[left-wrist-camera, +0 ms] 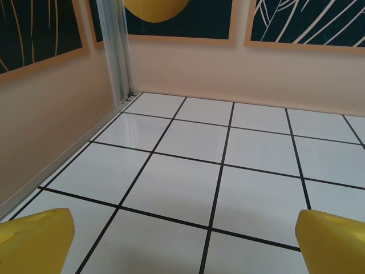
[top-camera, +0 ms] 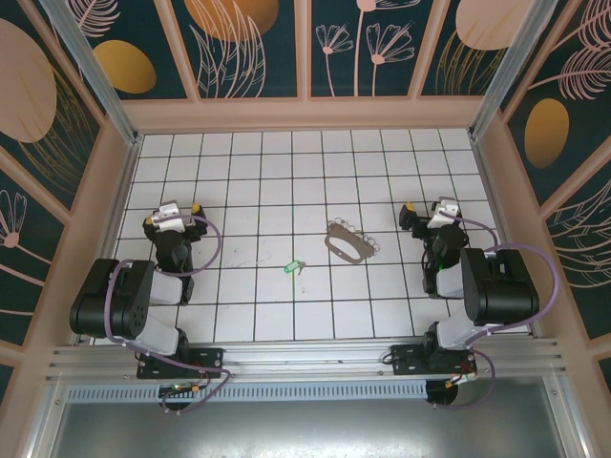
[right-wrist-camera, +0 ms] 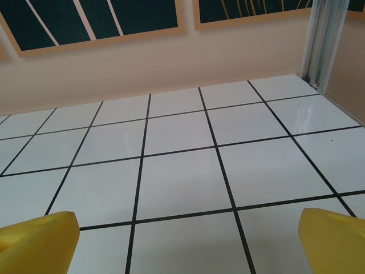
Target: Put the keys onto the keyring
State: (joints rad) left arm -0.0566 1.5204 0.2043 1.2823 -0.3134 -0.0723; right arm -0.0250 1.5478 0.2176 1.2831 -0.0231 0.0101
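A white tiled floor (top-camera: 258, 172) with black grout lines is enclosed by low peach walls (top-camera: 305, 114). Above them hang dark teal panels (top-camera: 258, 48) printed with pale leaves, flowers and orange ovals. Silvery metal posts (top-camera: 91, 62) rise at the far corners, and an aluminium rail (top-camera: 305, 358) runs along the near edge.

This is a lab robot test cell: a white grid-tiled table (top-camera: 258, 315) boxed in by peach walls (top-camera: 305, 114) with dark leaf-print panels (top-camera: 258, 67), and a left arm (top-camera: 119, 301) and right arm (top-camera: 496, 286) bolted to an aluminium rail (top-camera: 305, 358).
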